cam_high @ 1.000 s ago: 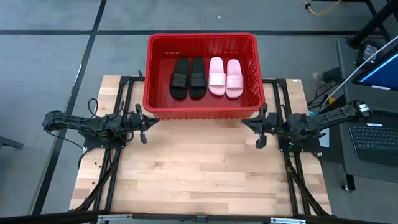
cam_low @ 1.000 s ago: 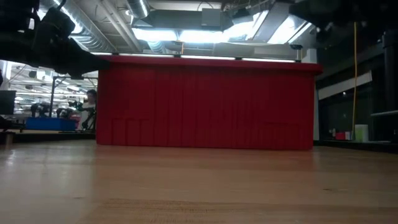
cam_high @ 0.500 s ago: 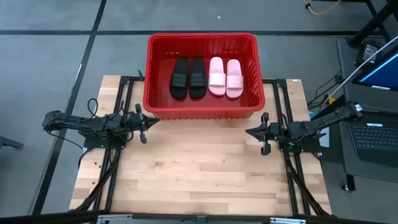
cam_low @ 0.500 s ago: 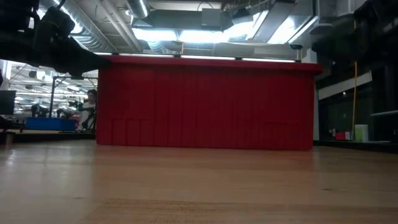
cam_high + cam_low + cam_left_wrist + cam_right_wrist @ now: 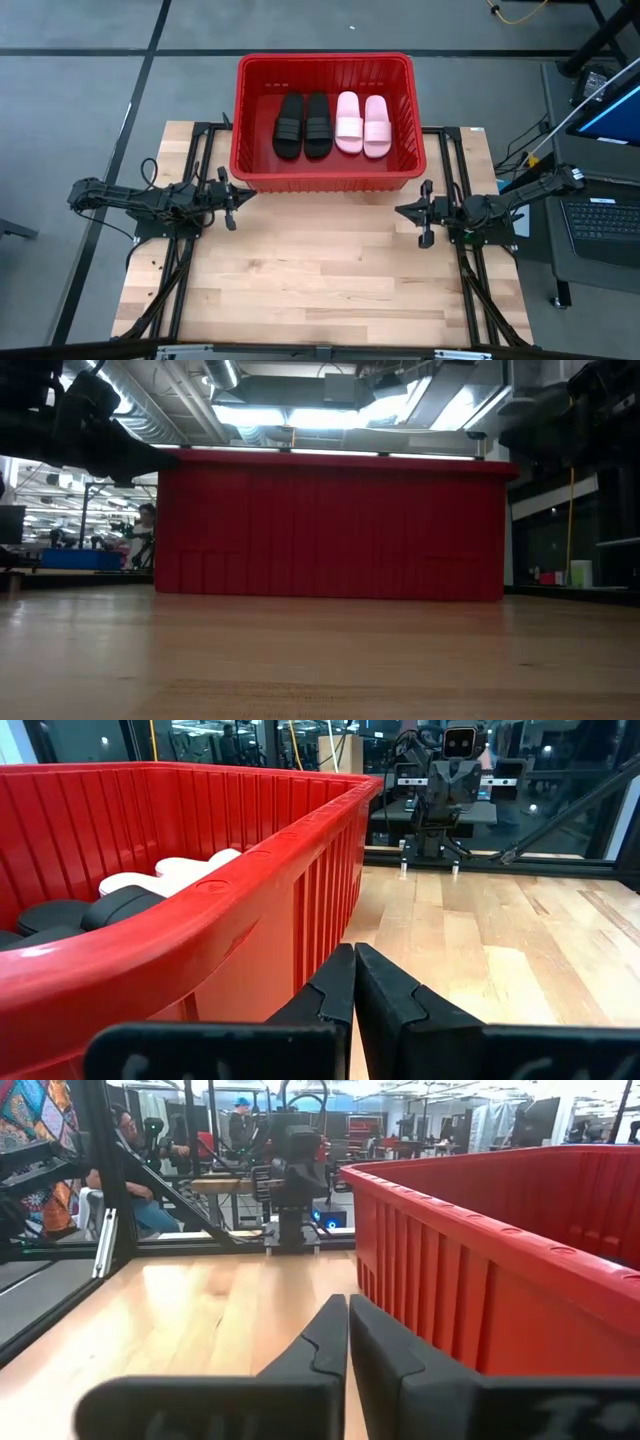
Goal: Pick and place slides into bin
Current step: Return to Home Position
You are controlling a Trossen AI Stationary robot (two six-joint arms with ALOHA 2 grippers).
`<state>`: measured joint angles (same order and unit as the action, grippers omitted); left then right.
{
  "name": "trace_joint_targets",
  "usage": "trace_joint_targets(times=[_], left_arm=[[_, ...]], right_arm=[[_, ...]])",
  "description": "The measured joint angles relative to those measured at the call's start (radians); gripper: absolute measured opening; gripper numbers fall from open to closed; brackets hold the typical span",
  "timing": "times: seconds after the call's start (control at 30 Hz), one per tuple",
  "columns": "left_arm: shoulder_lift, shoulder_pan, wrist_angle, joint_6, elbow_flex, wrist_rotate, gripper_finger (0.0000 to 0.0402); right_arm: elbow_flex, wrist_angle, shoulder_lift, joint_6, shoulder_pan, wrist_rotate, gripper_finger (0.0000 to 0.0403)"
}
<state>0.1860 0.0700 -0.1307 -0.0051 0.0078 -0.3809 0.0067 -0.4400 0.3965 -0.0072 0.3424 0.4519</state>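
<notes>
The red bin (image 5: 325, 60) stands at the table's far middle; it also shows in the low view (image 5: 330, 525) and both wrist views (image 5: 250, 870) (image 5: 480, 1230). Inside it, two black slides (image 5: 303, 125) and two pale pink slides (image 5: 362, 124) lie side by side, soles down on the bin's floor; the left wrist view shows a pink slide (image 5: 165, 875) and a black slide (image 5: 110, 905). My left gripper (image 5: 230, 200) (image 5: 354, 952) is shut and empty in front of the bin's near left corner. My right gripper (image 5: 422, 213) (image 5: 347, 1302) is shut and empty off the near right corner.
Bare wooden table (image 5: 320, 270) spreads in front of the bin. A laptop (image 5: 600, 220) sits beyond the table's right edge. A person (image 5: 145, 530) shows in the room behind, and a seated person (image 5: 130, 1130) shows in the right wrist view.
My right gripper has drawn back a little from the bin's near right corner toward the table's near edge and has come lower, then kept still for the last half second. The slides and bin have not moved.
</notes>
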Motion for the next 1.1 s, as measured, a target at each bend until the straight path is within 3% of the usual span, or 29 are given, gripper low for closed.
trace_joint_targets(times=[0.6, 0.77, 0.93, 1.1], left_arm=[[0.000, 0.000, 0.000, 0.000, 0.000, 0.000, 0.0008], [0.000, 0.000, 0.000, 0.000, 0.000, 0.000, 0.0004], [0.000, 0.000, 0.000, 0.000, 0.000, 0.000, 0.0007], [0.000, 0.000, 0.000, 0.000, 0.000, 0.000, 0.0006]], right_arm=[[0.000, -0.032, -0.011, -0.023, -0.001, 0.002, 0.0033], [0.000, 0.000, -0.116, 0.015, -0.074, -0.017, 0.0033], [0.000, 0.187, -0.275, 0.079, -0.199, -0.114, 0.0033], [0.000, 0.250, -0.342, 0.055, -0.270, -0.157, 0.0033]])
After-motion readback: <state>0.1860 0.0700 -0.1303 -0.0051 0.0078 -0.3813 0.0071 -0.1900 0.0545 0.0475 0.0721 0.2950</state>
